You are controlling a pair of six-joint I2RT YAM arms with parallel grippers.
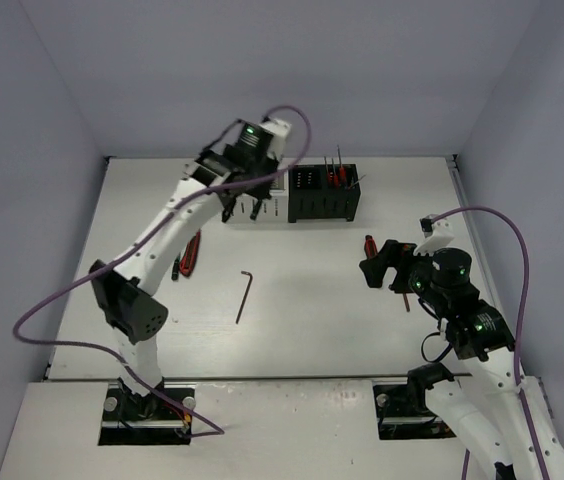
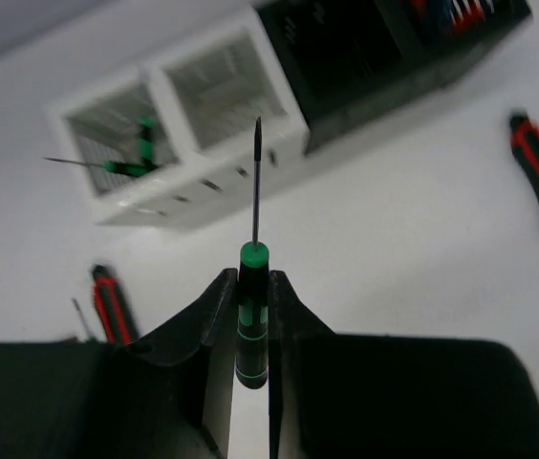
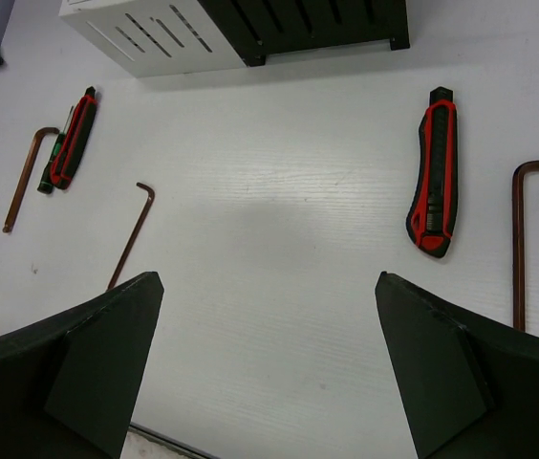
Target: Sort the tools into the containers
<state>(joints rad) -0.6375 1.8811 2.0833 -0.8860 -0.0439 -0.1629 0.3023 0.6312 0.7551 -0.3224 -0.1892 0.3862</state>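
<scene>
Green-handled screwdriver [image 2: 253, 287] clamped in left jaws, white box [image 2: 203, 184] beyond

Green-handled screwdriver [image 2: 254, 260] pinched by its handle in left gripper [image 2: 250, 282], thin dark shaft pointing out past the fingertips toward white box [image 2: 203, 186]. White box: slotted walls, 2 square compartments. A 2nd green screwdriver [image 2: 141, 145] leans in the compartment farther from black box [image 1: 324, 205], shaft sticking out past the rim. Black box sits right beside the white one, w/ red-handled screwdrivers [image 1: 336, 178] standing in it. Lying flat in front of the boxes: dark hex key [image 1: 244, 295] approx. centre, red-black tool [image 1: 194, 250] to its left, 2nd red-black tool [image 3: 435, 172] on the right w/ brownish hex key [image 3: 520, 239] near it.
</scene>
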